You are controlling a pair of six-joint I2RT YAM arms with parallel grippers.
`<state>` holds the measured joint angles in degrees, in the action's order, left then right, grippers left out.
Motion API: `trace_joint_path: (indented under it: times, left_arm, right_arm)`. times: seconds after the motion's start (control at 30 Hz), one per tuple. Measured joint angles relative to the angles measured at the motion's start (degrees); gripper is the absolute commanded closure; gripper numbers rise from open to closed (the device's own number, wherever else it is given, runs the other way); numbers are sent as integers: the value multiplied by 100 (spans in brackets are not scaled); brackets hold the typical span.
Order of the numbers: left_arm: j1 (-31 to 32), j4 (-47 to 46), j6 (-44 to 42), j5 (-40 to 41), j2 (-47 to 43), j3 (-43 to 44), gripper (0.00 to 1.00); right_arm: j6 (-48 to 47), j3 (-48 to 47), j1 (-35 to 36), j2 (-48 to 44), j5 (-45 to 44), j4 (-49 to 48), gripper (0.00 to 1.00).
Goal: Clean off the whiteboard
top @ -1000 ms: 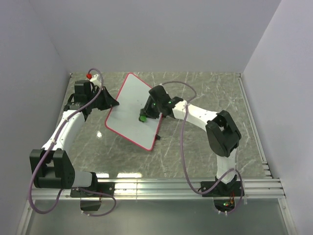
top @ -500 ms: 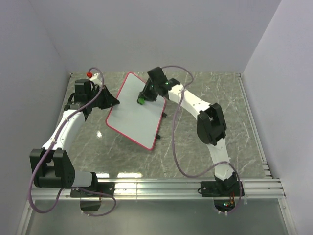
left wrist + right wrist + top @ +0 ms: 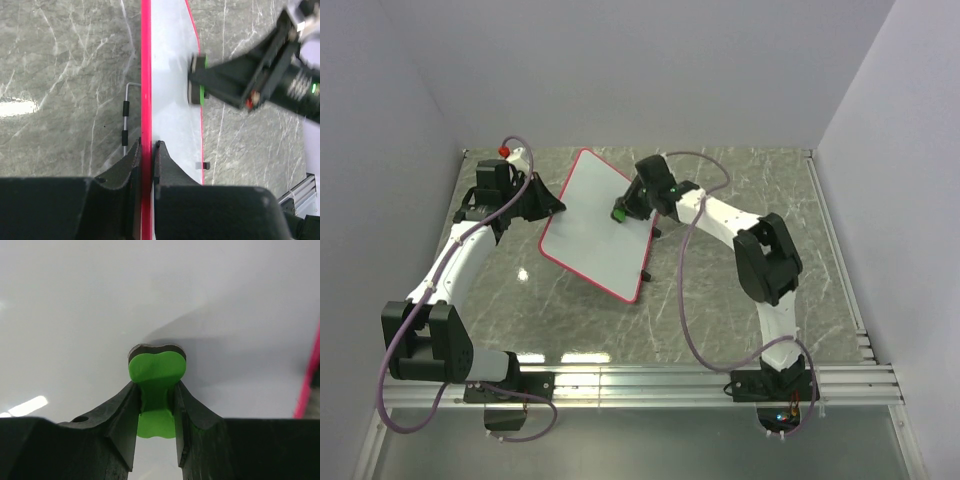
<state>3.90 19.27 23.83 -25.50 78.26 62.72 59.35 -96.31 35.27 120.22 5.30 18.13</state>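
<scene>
Shifted slightly farther away on the whiteboard [image 3: 585, 235], the right jaws clamp the green eraser [image 3: 156, 371]; left jaws pinch the board's rim [image 3: 146, 100]

Grey marble table [image 3: 835, 235], red object [image 3: 503, 152]

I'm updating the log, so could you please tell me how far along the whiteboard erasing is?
Done: the left claw grips the red rim of the large white whiteboard, steadying it. In hand: the right claw holds the green bone-shaped eraser against the board. Left: unclear; no pen marks show on the visible surface.
</scene>
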Motion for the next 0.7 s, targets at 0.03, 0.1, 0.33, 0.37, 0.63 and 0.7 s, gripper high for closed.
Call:
trace_joint_path:
  times: [0.03, 0.1, 0.33, 0.37, 0.63, 0.7]
  left_arm:
    - [0, 7, -11, 0, 0, 0, 100]
    - [0, 20, -39, -7, 0, 0, 100]
    - [0, 20, -66, 74, 0, -2, 100]
    - [0, 13, -66, 83, 0, -2, 99]
    - [35, -48, -52, 127, -46, -55, 100]
    - [59, -52, -55, 142, -85, -74, 100]
  right_arm:
    - [2, 365, 42, -188, -48, -181, 100]
    - [20, 898, 133, -472, -142, -356, 100]
    - [-55, 610, 229, -398, -260, -52, 100]
    - [-70, 339, 243, -284, -256, 138, 100]
    - [-225, -2452, 422, 914, -114, 1084, 100]
    - [-223, -2551, 474, 927, -114, 1078, 100]
